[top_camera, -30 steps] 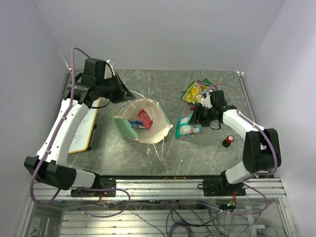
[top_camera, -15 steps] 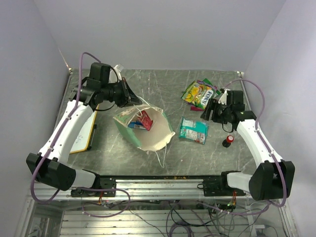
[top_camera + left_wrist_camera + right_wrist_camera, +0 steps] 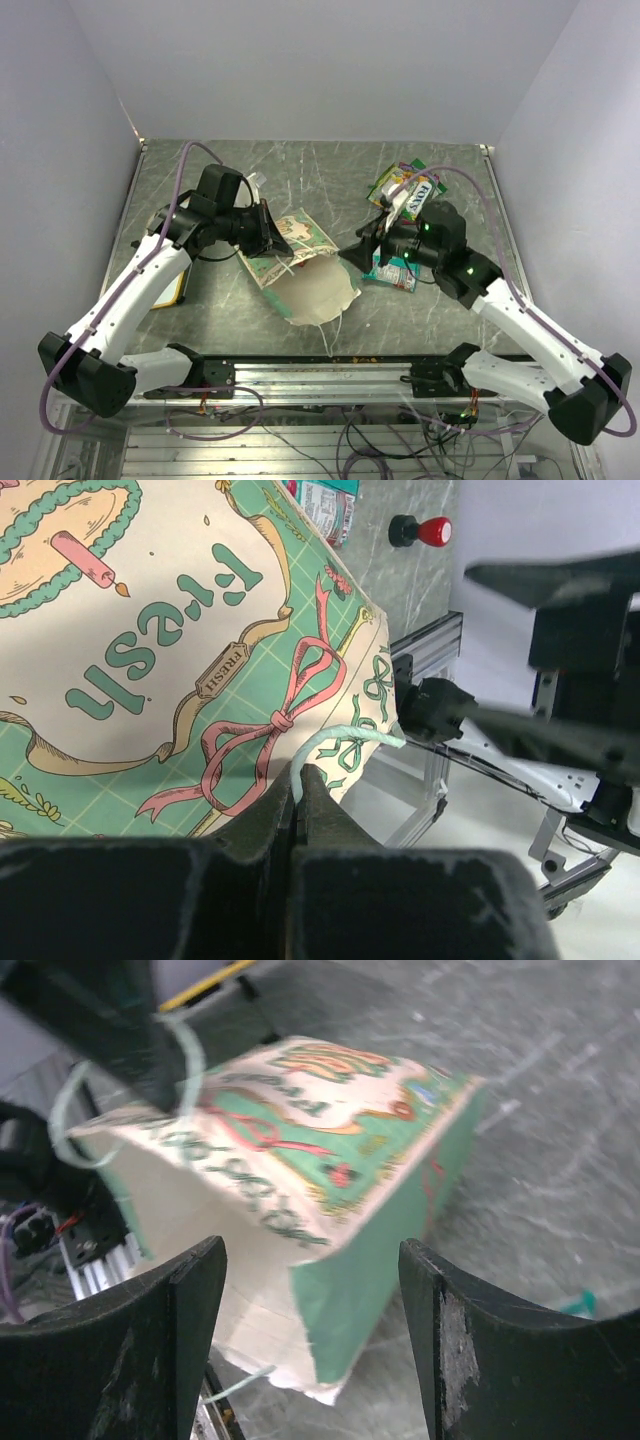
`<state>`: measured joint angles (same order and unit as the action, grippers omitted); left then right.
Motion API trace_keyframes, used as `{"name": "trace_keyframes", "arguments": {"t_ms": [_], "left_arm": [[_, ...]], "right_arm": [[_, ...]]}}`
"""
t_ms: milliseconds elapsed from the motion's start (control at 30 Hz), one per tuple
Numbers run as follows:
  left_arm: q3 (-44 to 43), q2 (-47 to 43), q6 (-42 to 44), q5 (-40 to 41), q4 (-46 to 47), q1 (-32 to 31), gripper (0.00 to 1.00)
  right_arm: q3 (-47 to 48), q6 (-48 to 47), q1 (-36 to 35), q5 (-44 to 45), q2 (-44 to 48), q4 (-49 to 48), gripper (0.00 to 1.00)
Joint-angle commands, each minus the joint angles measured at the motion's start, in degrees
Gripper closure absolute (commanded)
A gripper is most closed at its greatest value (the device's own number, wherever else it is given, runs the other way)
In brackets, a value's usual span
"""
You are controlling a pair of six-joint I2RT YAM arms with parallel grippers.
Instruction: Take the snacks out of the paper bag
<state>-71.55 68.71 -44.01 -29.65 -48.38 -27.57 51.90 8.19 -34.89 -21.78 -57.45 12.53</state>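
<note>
left tool (image 3: 297, 785): pinched closed | right tool (image 3: 310, 1260): jaws wide apart | arms: reaching inward

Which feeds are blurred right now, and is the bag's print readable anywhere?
Right wrist view: paper bag smeared, print illegible. Left wrist view: print crisp, lettering legible; left gripper up close is dark and soft. Top view: evenly lit, sharp.

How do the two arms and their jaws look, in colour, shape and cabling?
Both the left arm and right arm have white links with black joints. A purple cable runs along each. Small green lights glow on the right one. The jaws are black, flat and matt.
</note>
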Motion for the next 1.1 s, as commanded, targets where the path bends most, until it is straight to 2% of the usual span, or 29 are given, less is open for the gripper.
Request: {"name": "trace_keyframes", "arguments": {"t_ms": [0,200,400,667,1067], "left_arm": [[-1.2,-0.4,-1.5,2.2,0.0,-0.6,0.93],[-4.4,1.9,-0.7,3.2,-1.3,-0.6,0.93],[-6.2,2.9,-0.4,3.3,-2.2,-0.6,0.93],[-8.2,3.8,-0.3,2.2,-2.9,-0.6,0.93],[-9.9,4.9,1.4,-0.8,-1.1,-0.8,0.93]], "right_arm": [[-5.8,-4.3,-7.2,-0.7,3.9,-11.7,0.32],[-13.1,-8.4,-20.8,7.2,6.9,-22.7,0.35],[-18.2,-15.6,-32.2,24.3,0.2,-33.1,0.44],[-19.9,-21.0,-33.9,36.1,-17.1,-51.9,0.55],[-14.8,-23.6,-33.8,47.8,-36.8,-67.0,0.59]]}}
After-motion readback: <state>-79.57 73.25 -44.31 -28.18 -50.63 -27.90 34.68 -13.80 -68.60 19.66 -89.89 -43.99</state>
